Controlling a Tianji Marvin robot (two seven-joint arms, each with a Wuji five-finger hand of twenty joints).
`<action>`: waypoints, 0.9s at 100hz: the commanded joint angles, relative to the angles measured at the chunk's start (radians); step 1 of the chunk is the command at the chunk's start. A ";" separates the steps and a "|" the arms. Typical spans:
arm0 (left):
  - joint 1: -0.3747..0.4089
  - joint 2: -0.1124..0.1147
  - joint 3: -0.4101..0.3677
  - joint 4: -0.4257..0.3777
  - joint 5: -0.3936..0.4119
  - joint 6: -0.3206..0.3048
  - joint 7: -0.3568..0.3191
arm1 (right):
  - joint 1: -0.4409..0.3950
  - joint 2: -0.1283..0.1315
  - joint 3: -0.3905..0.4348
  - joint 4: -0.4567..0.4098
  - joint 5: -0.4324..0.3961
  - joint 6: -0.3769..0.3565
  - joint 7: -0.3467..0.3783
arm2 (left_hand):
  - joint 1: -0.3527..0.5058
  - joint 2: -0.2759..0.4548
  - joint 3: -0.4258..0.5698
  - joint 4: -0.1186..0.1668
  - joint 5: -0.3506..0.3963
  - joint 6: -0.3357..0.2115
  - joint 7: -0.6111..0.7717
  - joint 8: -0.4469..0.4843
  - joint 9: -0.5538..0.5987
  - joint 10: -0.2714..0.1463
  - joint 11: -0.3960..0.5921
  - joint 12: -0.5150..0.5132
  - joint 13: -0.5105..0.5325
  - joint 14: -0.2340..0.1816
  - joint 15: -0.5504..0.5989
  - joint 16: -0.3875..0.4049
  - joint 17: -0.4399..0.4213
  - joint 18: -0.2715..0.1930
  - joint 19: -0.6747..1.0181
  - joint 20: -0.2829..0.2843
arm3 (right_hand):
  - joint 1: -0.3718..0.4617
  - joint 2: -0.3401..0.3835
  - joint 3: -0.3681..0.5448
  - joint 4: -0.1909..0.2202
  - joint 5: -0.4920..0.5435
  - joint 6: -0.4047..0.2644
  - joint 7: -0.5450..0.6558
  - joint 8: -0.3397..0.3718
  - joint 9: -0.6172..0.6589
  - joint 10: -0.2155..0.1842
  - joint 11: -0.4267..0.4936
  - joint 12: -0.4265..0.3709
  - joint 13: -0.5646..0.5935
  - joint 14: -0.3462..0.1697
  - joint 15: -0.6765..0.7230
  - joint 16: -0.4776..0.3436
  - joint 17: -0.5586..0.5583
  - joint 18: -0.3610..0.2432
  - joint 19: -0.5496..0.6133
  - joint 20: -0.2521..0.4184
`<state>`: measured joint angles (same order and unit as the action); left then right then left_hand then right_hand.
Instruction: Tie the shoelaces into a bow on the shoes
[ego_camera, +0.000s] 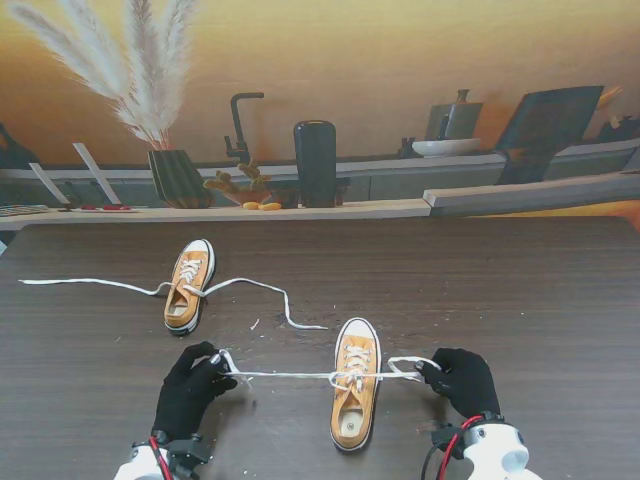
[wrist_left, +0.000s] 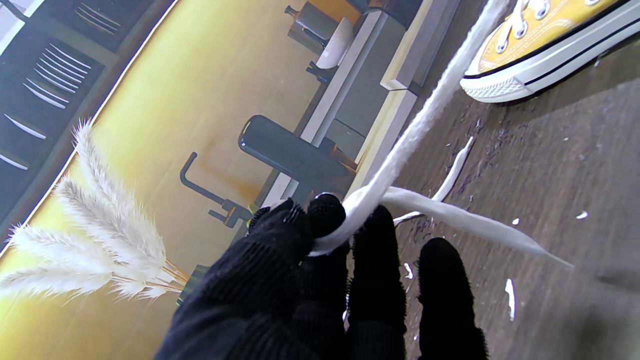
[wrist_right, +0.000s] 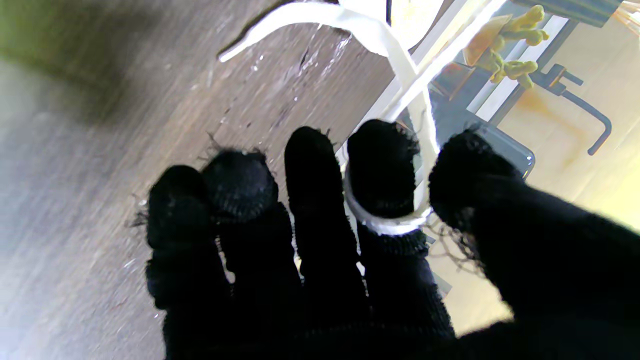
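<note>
Both hands closed on the shoelace (ego_camera: 290, 376): left hand (ego_camera: 190, 390), right hand (ego_camera: 462, 380). Limp, flat, slippery; you should pinch near the near sneaker (ego_camera: 355, 395).

The surface (ego_camera: 520, 300) is dark wood-grain, marked with small white flecks (ego_camera: 255, 324). Behind its far edge stands a printed backdrop (ego_camera: 400, 60) showing an orange wall. The print depicts pampas plumes (ego_camera: 140, 70) in a dark ribbed vase (ego_camera: 178, 178), a black tap (ego_camera: 240, 125), a dark cylindrical container (ego_camera: 315, 163) and a grey counter ledge (ego_camera: 500, 190).
</note>
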<state>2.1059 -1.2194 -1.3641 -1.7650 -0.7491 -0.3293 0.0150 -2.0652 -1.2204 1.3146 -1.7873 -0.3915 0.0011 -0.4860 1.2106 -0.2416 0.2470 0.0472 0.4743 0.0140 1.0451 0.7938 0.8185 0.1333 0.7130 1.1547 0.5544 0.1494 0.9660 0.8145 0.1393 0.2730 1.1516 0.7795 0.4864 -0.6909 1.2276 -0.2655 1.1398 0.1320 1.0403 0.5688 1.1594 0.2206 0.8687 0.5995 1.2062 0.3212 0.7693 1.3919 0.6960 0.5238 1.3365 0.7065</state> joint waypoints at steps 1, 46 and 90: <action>0.012 0.004 0.002 -0.013 -0.002 0.006 -0.035 | -0.008 0.002 0.005 0.004 -0.002 0.002 0.014 | 0.057 0.028 -0.007 0.025 -0.004 -0.065 0.028 -0.014 -0.004 -0.021 0.030 0.014 -0.011 0.007 0.026 0.032 0.009 -0.070 0.020 0.019 | 0.014 0.039 0.020 -0.011 0.021 0.027 0.002 0.054 0.014 0.033 0.072 0.049 0.040 -0.017 0.101 0.058 0.043 -0.007 0.122 0.095; 0.009 0.005 -0.003 -0.005 0.007 0.005 -0.040 | -0.031 0.013 0.038 -0.019 -0.093 0.063 0.020 | 0.056 0.027 -0.006 0.027 -0.002 -0.064 0.026 -0.018 -0.004 -0.022 0.022 0.013 -0.012 0.009 0.019 0.028 0.010 -0.070 0.014 0.015 | -0.009 -0.066 0.099 -0.051 -0.021 -0.011 0.059 0.081 0.029 0.060 0.156 0.097 0.063 -0.168 0.334 0.103 0.233 -0.075 0.216 0.182; 0.041 0.004 -0.006 -0.048 0.078 0.006 0.035 | -0.041 0.008 0.051 -0.019 -0.139 0.148 -0.014 | 0.066 0.021 -0.005 0.022 0.005 -0.043 0.013 -0.030 -0.003 0.011 0.018 0.015 -0.006 0.021 0.027 0.030 0.048 -0.062 0.057 0.028 | 0.000 -0.079 0.101 -0.051 -0.016 -0.011 0.060 0.061 0.040 0.060 0.133 0.085 0.062 -0.153 0.311 0.093 0.241 -0.059 0.190 0.173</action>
<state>2.1273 -1.2131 -1.3713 -1.7809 -0.6394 -0.3266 0.0762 -2.1028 -1.2133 1.3635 -1.8082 -0.5234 0.1358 -0.5029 1.2206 -0.2415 0.2470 0.0484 0.4745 0.0140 1.0445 0.7771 0.8184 0.1547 0.7131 1.1547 0.5503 0.1711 0.9662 0.8145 0.1719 0.2730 1.1762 0.7873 0.4848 -0.7377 1.2799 -0.2846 1.1240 0.1332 1.0775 0.6527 1.1576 0.2383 1.0166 0.6936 1.2270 0.2331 1.0915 1.4899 0.9116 0.4661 1.5293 0.8875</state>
